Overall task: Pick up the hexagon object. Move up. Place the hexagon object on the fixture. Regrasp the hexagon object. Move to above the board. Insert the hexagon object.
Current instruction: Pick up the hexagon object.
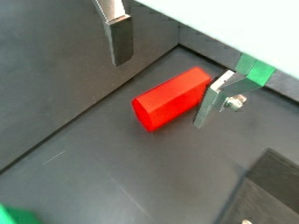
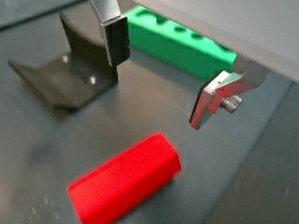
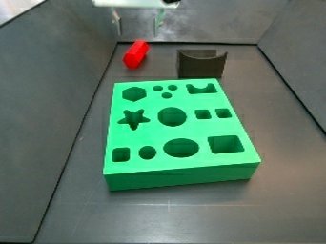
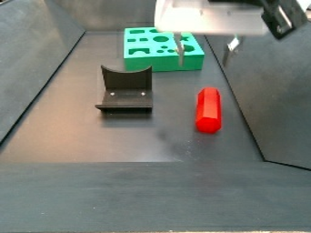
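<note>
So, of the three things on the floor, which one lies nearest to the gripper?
The red hexagon object. It lies on its side almost below the open gripper; the dark fixture and the green board sit farther off.

I sit over a dark grey matte floor (image 3: 192,205) ringed by sloped dark walls (image 4: 36,64) that rise at 9 and 3 o'clock in both side views. Beyond the rim at the top left a pale bright surface (image 3: 242,14) shows. Light is soft and even, casting faint shadows.
</note>
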